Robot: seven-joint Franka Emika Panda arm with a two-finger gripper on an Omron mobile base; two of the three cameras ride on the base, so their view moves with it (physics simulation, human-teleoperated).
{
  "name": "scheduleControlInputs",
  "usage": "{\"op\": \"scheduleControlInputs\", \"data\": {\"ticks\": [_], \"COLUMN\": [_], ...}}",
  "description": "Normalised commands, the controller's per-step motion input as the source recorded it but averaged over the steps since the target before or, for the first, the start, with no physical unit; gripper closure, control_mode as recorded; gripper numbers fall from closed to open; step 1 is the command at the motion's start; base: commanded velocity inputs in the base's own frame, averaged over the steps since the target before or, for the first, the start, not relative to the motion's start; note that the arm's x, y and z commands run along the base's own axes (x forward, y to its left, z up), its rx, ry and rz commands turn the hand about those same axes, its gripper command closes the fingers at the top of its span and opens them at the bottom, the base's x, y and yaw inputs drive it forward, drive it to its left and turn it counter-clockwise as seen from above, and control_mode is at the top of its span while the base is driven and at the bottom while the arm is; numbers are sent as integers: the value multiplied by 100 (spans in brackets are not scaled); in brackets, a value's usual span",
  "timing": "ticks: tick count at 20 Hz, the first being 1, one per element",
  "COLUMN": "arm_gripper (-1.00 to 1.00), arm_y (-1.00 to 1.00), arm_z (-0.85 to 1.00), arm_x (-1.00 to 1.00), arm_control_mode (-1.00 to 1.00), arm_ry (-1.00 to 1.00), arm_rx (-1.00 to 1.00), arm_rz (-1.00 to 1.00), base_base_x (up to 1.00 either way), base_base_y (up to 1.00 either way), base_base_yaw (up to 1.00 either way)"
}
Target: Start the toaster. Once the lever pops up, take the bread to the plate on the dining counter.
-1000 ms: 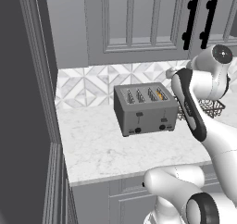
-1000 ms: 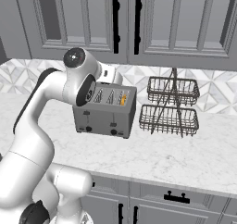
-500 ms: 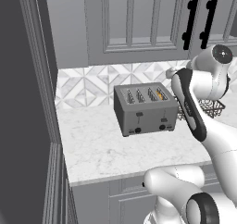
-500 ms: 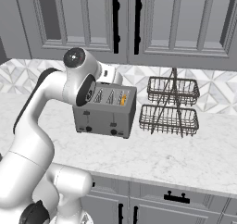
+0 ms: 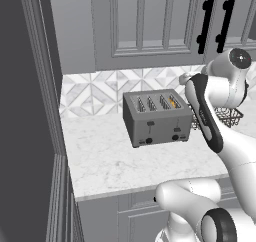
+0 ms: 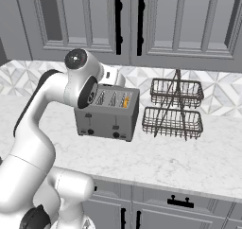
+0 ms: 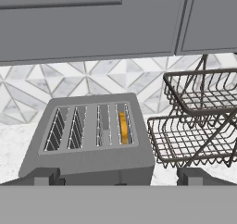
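Hovering just above and in front of the grey metal four-slot toaster (image 7: pixel 88 140), the two-finger gripper (image 7: pixel 118 177) stands wide open and holds nothing. Waiting for the started toaster is the step in hand: the left dark slide lever sits high and the right one is pushed down, so the next move likely calls for holding still until the right one pops up. Farther back, the orange-tan bread slice (image 7: pixel 122 128) stands in the rightmost slot, beside the dark wire basket rack (image 7: pixel 199 121).

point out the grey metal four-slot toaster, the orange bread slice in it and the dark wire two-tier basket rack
grey metal four-slot toaster (image 5: pixel 159 127): left base view, on its front face.
orange bread slice (image 7: pixel 122 127): hand view, on its top edge in the rightmost slot.
dark wire two-tier basket rack (image 6: pixel 172 122): right base view, on the lower basket.
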Motion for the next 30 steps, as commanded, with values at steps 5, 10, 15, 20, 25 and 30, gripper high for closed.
{"op": "scheduleControlInputs", "data": {"ticks": [5,10,15,20,25,30], "arm_gripper": [-100,-100,-100,-100,-100,-100], "arm_y": [0,0,0,0,0,0], "arm_z": [0,0,0,0,0,0], "arm_x": [0,0,0,0,0,0], "arm_control_mode": [-100,-100,-100,-100,-100,-100], "arm_ry": [0,0,0,0,0,0], "arm_rx": [0,0,0,0,0,0], "arm_rz": [0,0,0,0,0,0], "base_base_x": [0,0,0,0,0,0], "base_base_y": [0,0,0,0,0,0], "base_base_yaw": [0,0,0,0,0,0]}}
